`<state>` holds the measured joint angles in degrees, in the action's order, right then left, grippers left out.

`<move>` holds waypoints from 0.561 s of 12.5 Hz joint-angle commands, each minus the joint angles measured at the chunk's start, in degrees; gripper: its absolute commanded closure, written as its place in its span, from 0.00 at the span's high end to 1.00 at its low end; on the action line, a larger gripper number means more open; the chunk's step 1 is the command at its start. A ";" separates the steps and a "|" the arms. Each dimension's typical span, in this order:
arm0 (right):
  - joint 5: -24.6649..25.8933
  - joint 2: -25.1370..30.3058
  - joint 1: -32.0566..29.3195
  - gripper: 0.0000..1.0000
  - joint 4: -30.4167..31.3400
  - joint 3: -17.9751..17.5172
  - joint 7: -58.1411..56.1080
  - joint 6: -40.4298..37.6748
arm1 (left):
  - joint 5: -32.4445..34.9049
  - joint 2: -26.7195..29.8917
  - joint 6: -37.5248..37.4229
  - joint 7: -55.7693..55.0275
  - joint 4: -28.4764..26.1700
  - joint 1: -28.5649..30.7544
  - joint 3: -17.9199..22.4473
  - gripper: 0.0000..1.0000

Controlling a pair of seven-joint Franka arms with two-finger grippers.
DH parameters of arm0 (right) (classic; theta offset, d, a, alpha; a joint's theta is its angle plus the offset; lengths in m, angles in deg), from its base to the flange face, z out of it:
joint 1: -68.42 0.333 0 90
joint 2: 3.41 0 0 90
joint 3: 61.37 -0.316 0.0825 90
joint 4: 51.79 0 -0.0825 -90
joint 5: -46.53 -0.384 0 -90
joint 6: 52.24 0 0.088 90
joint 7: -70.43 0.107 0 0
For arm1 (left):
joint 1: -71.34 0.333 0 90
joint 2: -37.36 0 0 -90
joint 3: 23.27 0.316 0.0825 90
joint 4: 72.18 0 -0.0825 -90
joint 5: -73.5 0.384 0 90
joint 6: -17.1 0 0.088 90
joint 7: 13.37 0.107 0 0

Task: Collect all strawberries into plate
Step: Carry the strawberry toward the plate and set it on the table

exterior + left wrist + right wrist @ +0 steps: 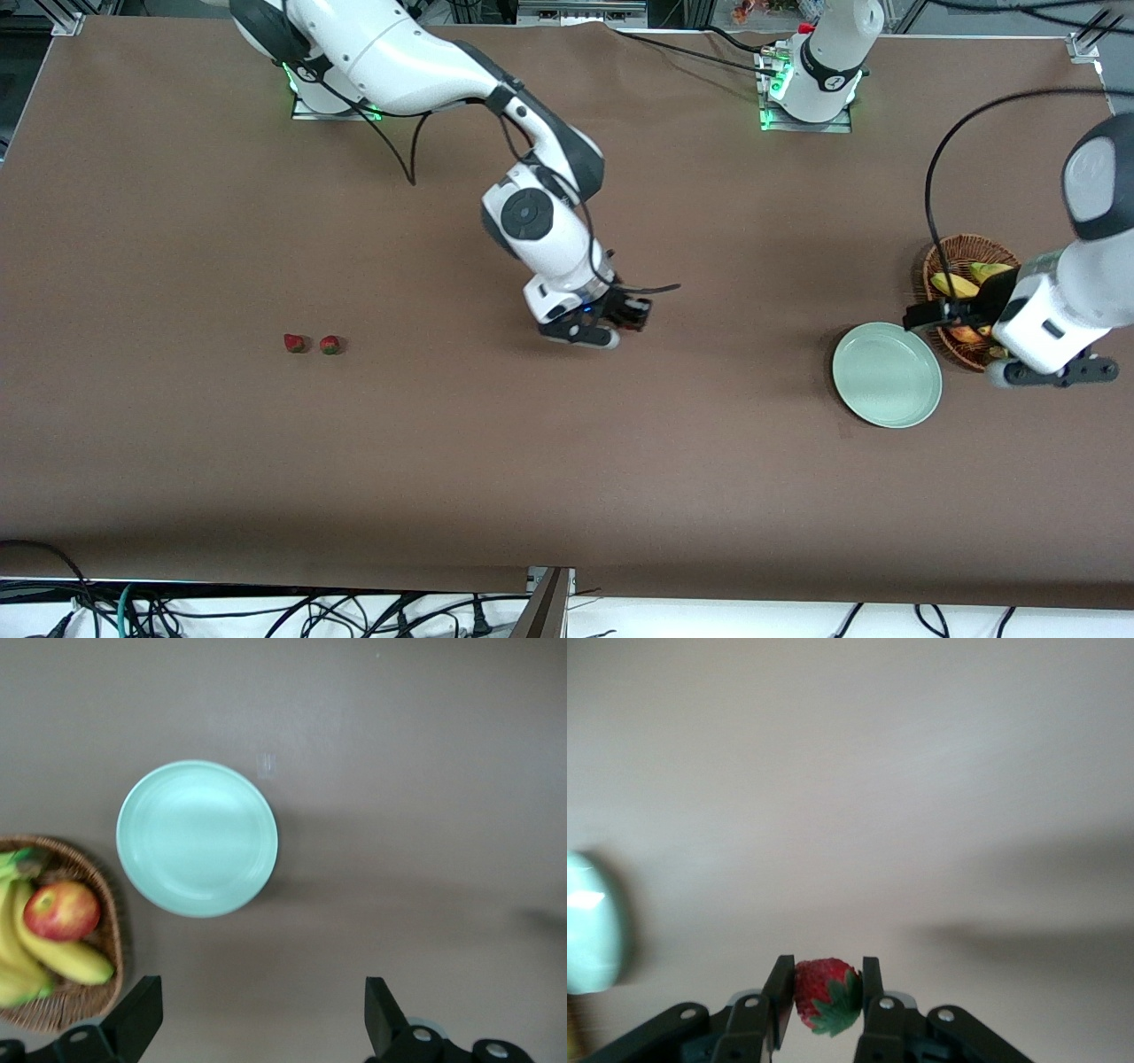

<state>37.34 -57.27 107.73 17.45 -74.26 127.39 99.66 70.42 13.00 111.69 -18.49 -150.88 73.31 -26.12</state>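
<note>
The right gripper [826,997] is up over the bare middle of the table [177,487] with its fingers [778,992] pinching one strawberry [826,994] across the body, the green cap showing between the pads on the camera side. Treat this berry as light, small and soft: it needs only enough squeeze to stop it slipping, and harder pressure would likely bruise or roll it out of the jaws. Its tapered, seeded skin gives uneven grip, so you should keep the wrist level and avoid sharp accelerations while carrying. Two more strawberries [311,344] lie side by side, just apart, on the table toward the right arm's end, well away from the plate [887,374]. Take each one across its widest part, below the cap, with the fingers coming down on either side; the pair sit close together, so approach along the line that keeps the neighbour out of the finger path. The plate is bare, glossy and shallow, sitting toward the left arm's end just beside the basket [939,266], which holds bananas [53,952] and an apple [61,911]. Release low over the plate centre, since a round berry may roll on the glazed surface. The left gripper [263,1014] is moving above the plate and basket with its fingers spread wide and nothing between them.
</note>
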 commanded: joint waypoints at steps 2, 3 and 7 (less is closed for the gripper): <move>-2.94 -6.69 7.42 0.99 -7.88 -4.68 16.71 20.82 | -0.88 -8.06 4.80 0.63 4.43 -0.64 0.21 1.00; -2.94 -6.26 8.23 1.00 -8.24 -4.51 24.62 25.76 | -0.96 -9.38 6.47 0.72 4.34 -0.64 0.13 1.00; -2.76 -5.20 8.06 1.00 -8.77 -4.78 29.27 27.04 | -0.69 -14.48 7.71 0.63 4.17 -2.67 0.30 1.00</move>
<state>35.36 -62.17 116.51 9.50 -78.35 155.90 126.65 70.42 0.52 119.59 -18.44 -148.98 71.46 -26.27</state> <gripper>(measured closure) 0.185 0.000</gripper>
